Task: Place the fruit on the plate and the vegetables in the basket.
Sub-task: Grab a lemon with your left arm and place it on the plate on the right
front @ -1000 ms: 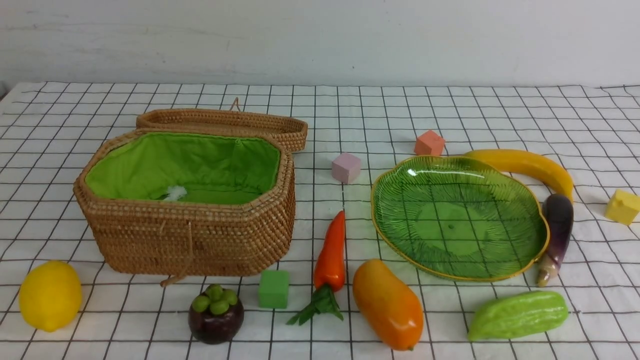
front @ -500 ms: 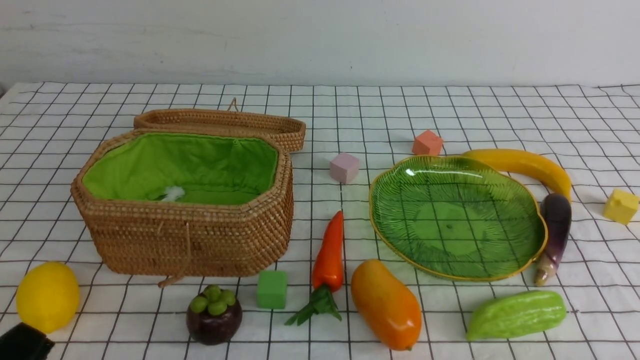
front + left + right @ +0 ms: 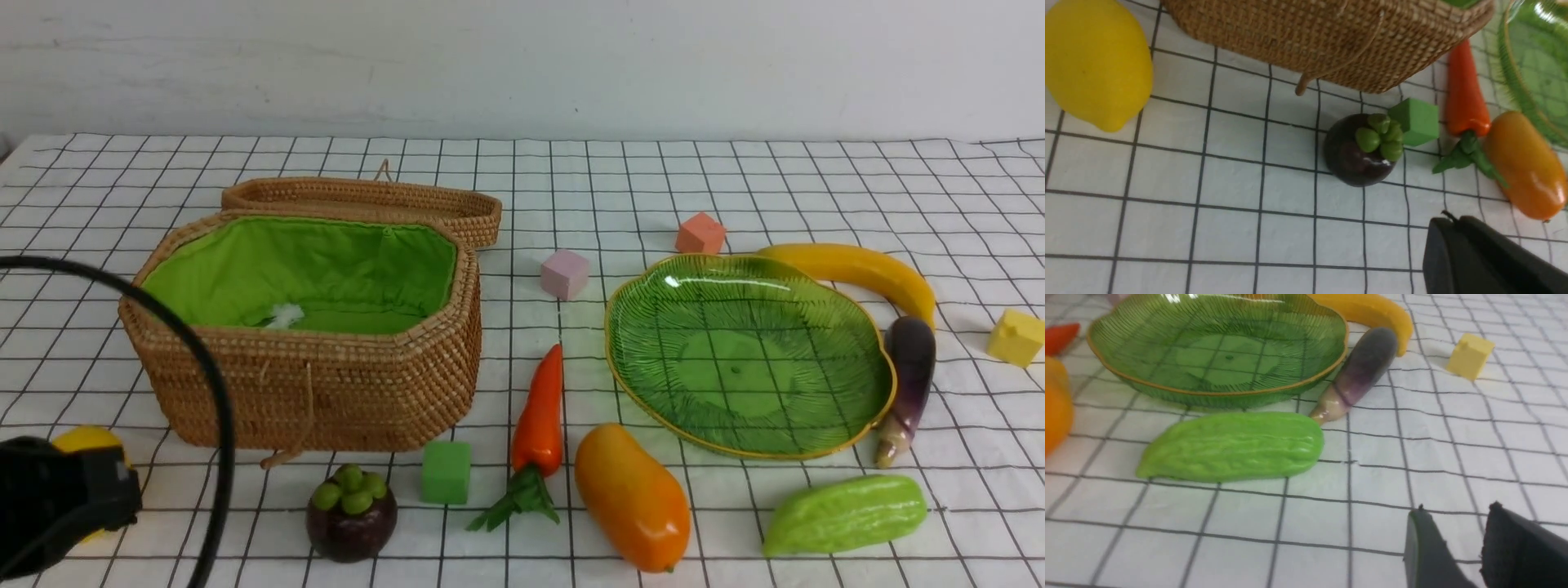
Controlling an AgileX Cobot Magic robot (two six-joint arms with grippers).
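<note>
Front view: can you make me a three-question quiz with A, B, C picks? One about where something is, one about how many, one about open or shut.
1. Where is the mangosteen?
A) on the checked cloth, in front of the basket
B) inside the basket
C) up in the air

2. How many small cubes are there?
A) two
B) six
C) four

3. How is the basket's lid?
A) shut
B) open, folded back
C) taken away

Answers:
1 A, it sits on the cloth before the basket's front wall.
2 C, one pink, one orange, one yellow, one green.
3 B, the green lining shows.
</note>
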